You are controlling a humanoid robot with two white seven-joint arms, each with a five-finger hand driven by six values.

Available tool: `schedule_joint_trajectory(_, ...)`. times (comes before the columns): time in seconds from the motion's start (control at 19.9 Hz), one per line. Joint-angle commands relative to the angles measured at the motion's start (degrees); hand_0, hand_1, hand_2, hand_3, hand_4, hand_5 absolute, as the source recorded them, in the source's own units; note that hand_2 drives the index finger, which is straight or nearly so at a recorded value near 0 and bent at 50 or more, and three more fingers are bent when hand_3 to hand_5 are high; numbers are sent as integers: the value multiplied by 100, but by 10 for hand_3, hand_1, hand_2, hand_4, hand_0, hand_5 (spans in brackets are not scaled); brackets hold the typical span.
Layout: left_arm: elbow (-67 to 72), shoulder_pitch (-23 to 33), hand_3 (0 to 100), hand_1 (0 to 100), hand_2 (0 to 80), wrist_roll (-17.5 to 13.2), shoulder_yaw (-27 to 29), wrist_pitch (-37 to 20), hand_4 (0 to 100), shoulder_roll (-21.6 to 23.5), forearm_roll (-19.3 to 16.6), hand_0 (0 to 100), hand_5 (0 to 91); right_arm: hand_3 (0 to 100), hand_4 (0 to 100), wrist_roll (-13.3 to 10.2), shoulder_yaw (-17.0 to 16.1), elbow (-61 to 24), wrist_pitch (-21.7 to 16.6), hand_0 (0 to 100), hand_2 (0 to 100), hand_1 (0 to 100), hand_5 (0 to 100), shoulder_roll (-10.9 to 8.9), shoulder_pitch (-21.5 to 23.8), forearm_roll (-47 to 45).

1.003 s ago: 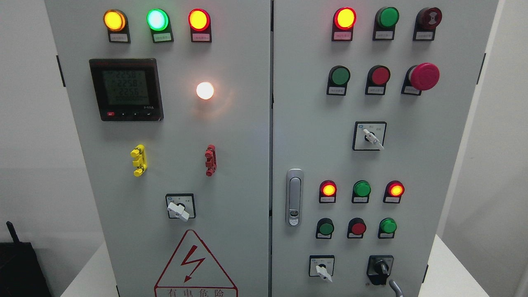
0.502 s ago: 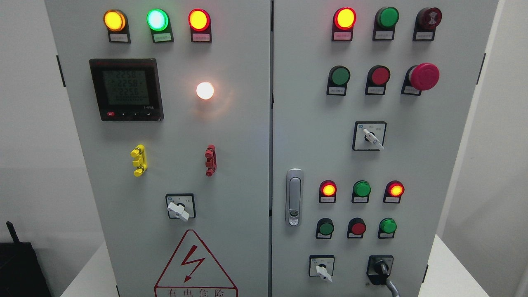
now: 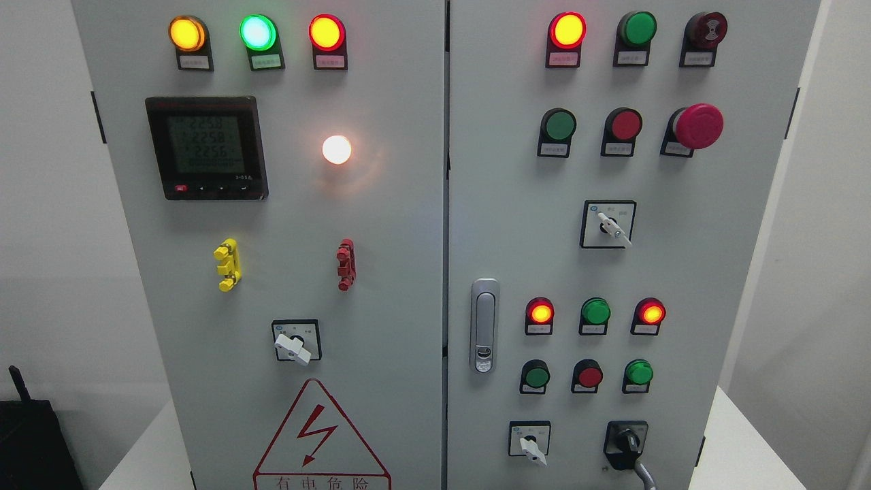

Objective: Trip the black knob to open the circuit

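The black knob (image 3: 625,444) sits in a black square bezel at the bottom right of the grey cabinet's right door (image 3: 680,272). Its handle leans slightly off upright. Only a thin grey tip of my right hand (image 3: 644,474) shows, rising from the bottom edge and reaching the knob's lower right side. The rest of that hand is out of frame. My left arm does not show.
White selector switches (image 3: 533,449) (image 3: 614,229) (image 3: 292,348), red and green lamps and buttons, a red mushroom stop (image 3: 698,126) and a door latch (image 3: 484,325) fill the panels. The left door carries a meter (image 3: 206,147) and a warning triangle (image 3: 320,435).
The grey tip of my right hand has risen up and to the left from the bottom edge until it meets the black knob. The view has shifted very slightly.
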Motion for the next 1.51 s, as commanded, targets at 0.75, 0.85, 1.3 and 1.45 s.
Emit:
schedule_joint_trajectory(0.75,7,-2,0,389,0,1,5,7,0,-5,14,120,0,1000,1000,22,228,-121,39,895,0,936,939,94,-120,45)
schedule_joint_trajectory(0.85,7,-2,0,389,0,1,5,7,0,-5,14,120,0,1000,1000,22,237,-130,39,896,0,936,939,94,-120,45)
schedule_joint_trajectory(1.3,7,-2,0,389,0,1,5,7,0,-5,14,120,0,1000,1000,13,307,-156,39,900,0,938,938,102,-129,107)
schedule_joint_trajectory(1.45,7,-2,0,389,0,1,5,7,0,-5,14,120,0,1000,1000,13,316,-183,30,901,0,939,937,102,-129,107)
